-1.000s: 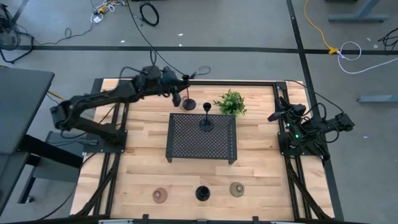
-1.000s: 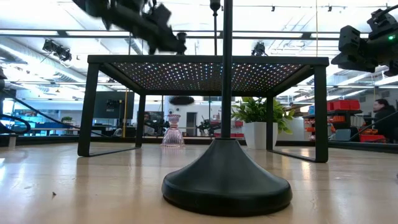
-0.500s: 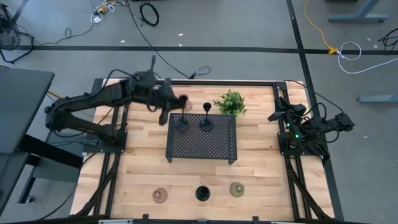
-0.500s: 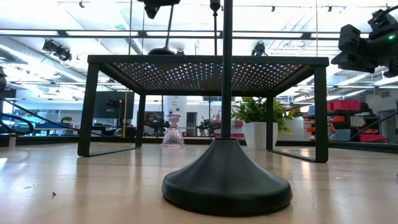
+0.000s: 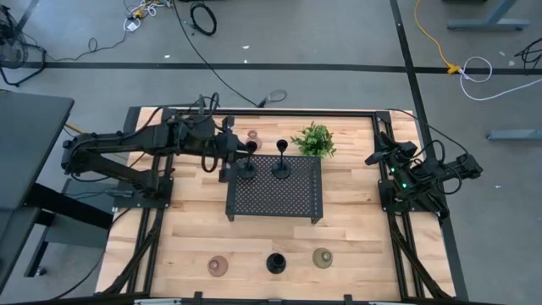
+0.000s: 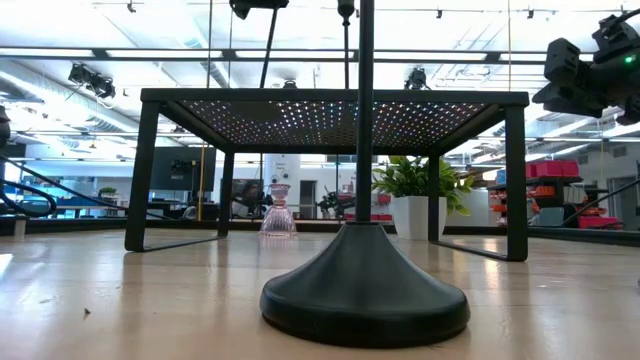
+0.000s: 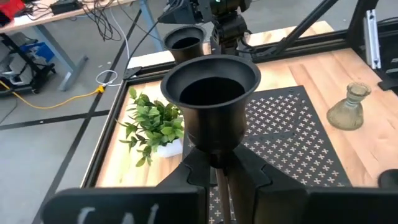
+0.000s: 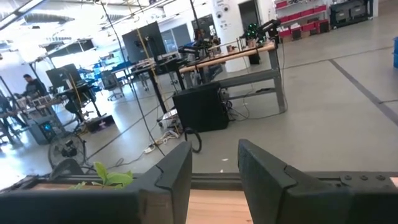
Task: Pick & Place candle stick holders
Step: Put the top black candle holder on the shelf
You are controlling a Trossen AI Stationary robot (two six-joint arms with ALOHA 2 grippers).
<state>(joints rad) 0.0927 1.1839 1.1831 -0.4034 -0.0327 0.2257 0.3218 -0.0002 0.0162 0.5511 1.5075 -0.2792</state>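
Note:
My left gripper (image 5: 238, 151) is shut on a slim black stemmed holder (image 5: 246, 161) over the far left corner of the black perforated tray (image 5: 275, 199); its round base (image 5: 246, 169) looks set on the tray top. A second black holder (image 5: 281, 165) stands on the tray beside it. A pinkish holder (image 5: 254, 137) stands on the table behind the tray. Near the front edge stand another pinkish holder (image 5: 218, 266), a black one (image 5: 276, 263) and an olive one (image 5: 323, 257). My right gripper (image 8: 214, 177) is open and empty, parked at the table's right edge. My left gripper pinches the holder's thin stem (image 7: 219, 180) just under its cup (image 7: 211, 93) between its two fingers (image 7: 191, 168). The fingers come about level from the table's left and lie across the stem. The holder stands roughly upright, slightly tilted in the low view (image 6: 268, 45).
A small leafy plant (image 5: 313, 140) in a white pot stands behind the tray's far right corner. The tray stands on legs, with open space beneath it (image 6: 330, 170). Bare wood lies between the tray and the near row of holders.
My left gripper has carried the black holder from the table behind the tray toward the near edge and onto the tray's far left corner, and has swung round, now reaching from the left. The pinkish holder behind the tray now shows uncovered.

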